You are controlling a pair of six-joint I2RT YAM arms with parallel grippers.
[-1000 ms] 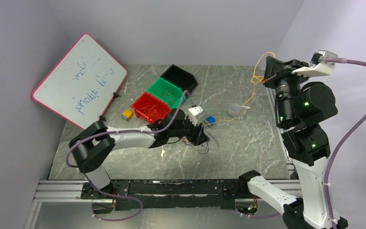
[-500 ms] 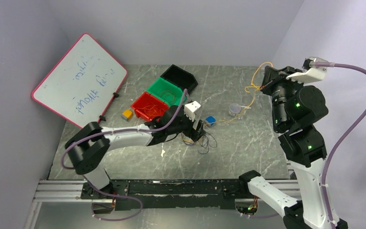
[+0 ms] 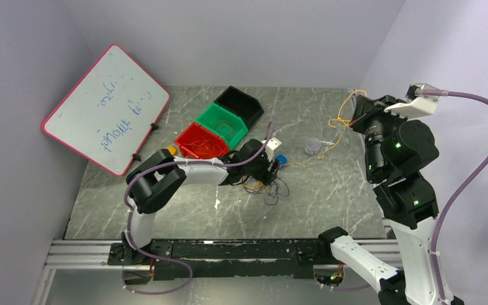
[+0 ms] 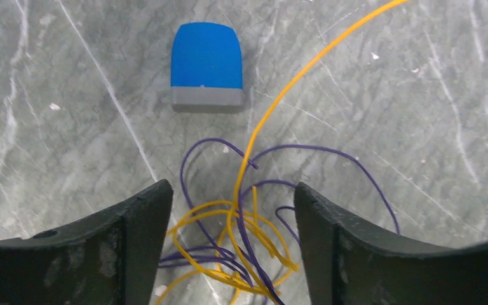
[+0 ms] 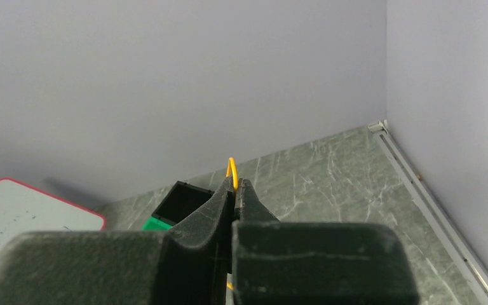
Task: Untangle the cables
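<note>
Nearest me, the surface (image 3: pixel 305 210) lies bare on the near side of the tangle (image 4: pixel 241 251) of orange and purple cables at its middle. My left fingers (image 4: pixel 133 235) are spread, straddling that tangle. Just beyond sits a blue block (image 4: pixel 206 63). A red bin (image 3: pixel 181 138), green bin (image 3: pixel 204 117) and black bin (image 3: pixel 238 100) stand far left. At the far right edge, close to the wall, my right fingers (image 5: pixel 213 203) hang high, pinching an orange strand (image 5: pixel 232 170).

My left pincer (image 4: pixel 229 203) hangs open over the cable tangle (image 4: pixel 241 254); a blue block (image 4: pixel 206 63) stands just ahead. The orange cable (image 4: pixel 305 70), pinched in my right pincer (image 5: pixel 234 190), strings across the far right. Three bins (image 3: pixel 204 118) stand to the left, and bare desk (image 3: pixel 330 197) lies on the near right.
</note>
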